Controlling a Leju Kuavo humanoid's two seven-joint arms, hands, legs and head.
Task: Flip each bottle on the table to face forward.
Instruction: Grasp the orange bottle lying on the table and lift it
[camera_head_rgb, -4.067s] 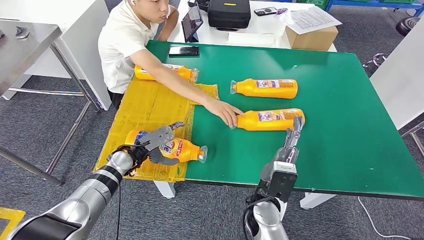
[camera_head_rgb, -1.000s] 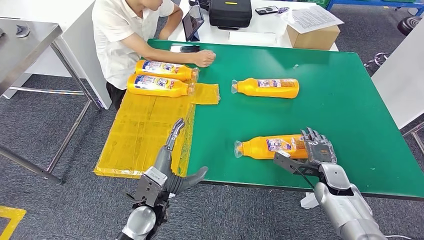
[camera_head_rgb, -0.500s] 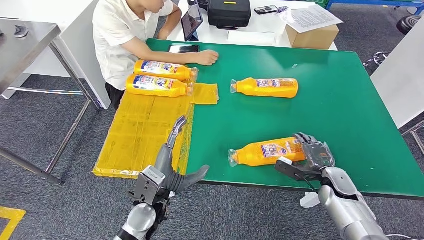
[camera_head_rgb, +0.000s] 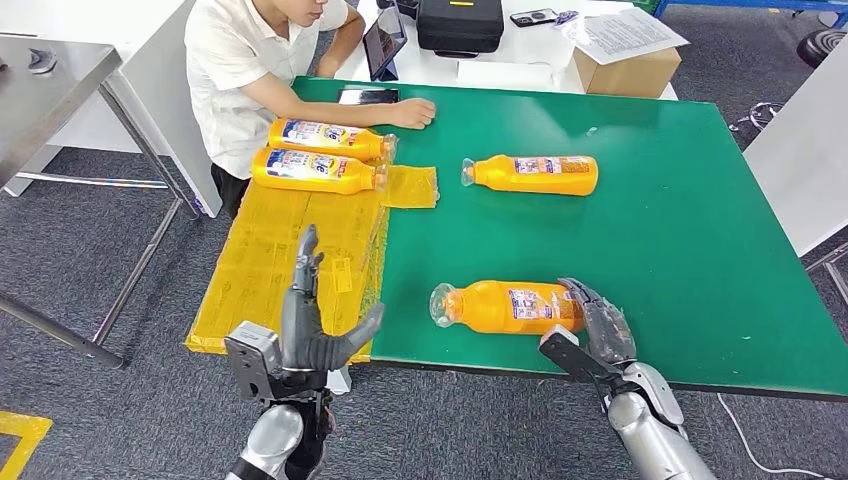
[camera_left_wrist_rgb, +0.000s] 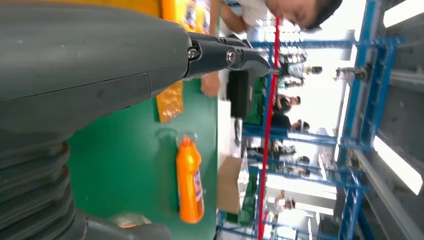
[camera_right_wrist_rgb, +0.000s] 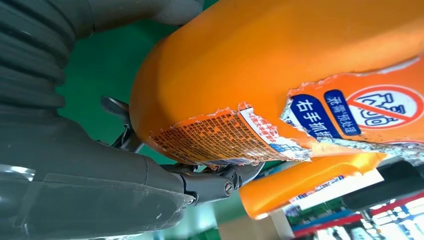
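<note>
Green counter (camera_head_rgb: 700, 250) carries the near orange bottle (camera_head_rgb: 500, 306), which has shifted toward the robot's left since the previous frame and now is tilted, cap end raised, near the front edge. The right hand (camera_head_rgb: 592, 330) grips its base end, fingers wrapped around the body. The left hand (camera_head_rgb: 310, 325) has moved left over the yellow sheet (camera_head_rgb: 270, 270), fingers spread, holding nothing. A second bottle (camera_head_rgb: 532, 174) lies farther back.
</note>
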